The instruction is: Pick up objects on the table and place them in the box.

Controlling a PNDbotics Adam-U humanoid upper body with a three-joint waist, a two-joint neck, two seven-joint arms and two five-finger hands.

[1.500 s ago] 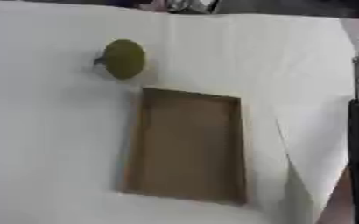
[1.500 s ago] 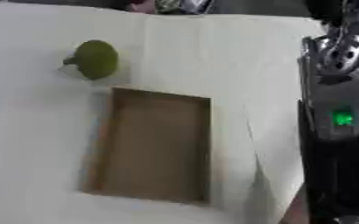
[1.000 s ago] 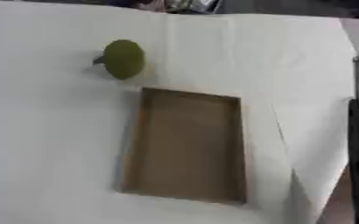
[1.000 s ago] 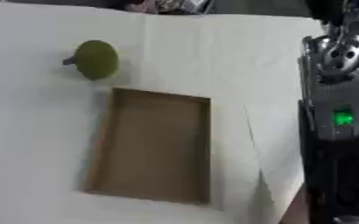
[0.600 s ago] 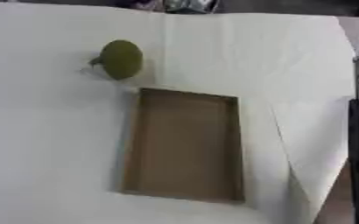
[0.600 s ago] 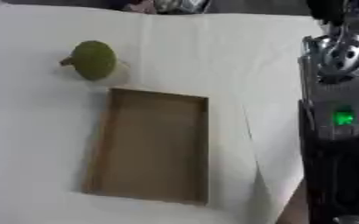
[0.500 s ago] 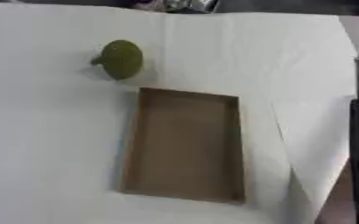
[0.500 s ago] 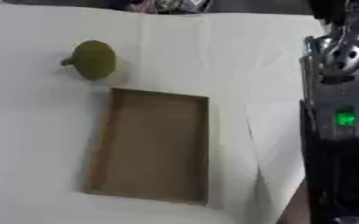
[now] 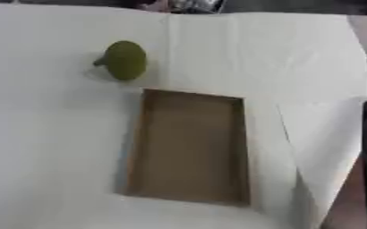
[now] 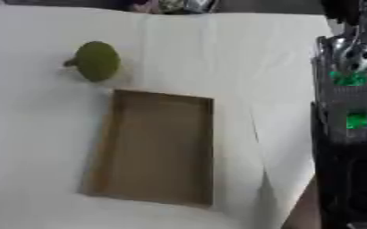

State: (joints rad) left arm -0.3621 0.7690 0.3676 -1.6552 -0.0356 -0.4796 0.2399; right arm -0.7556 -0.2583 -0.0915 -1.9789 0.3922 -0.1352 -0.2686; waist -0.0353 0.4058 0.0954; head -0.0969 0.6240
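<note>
A green round fruit-like object [image 9: 125, 60] with a short stem lies on the white tablecloth at the upper left. Just below and to its right sits a shallow brown cardboard box [image 9: 190, 147], long side running away from me, with nothing inside. The object lies apart from the box's far left corner. My left hand doesn't show in either view. My black right gripper [image 10: 351, 134], with silver joints and green lights, stands along the right edge of the right eye view.
The white cloth [image 9: 53, 147] covers the table, with a fold line [image 9: 288, 134] right of the box. The table's right edge [image 9: 339, 179] runs diagonally at the lower right. Some clutter [image 9: 183, 5] shows beyond the far edge.
</note>
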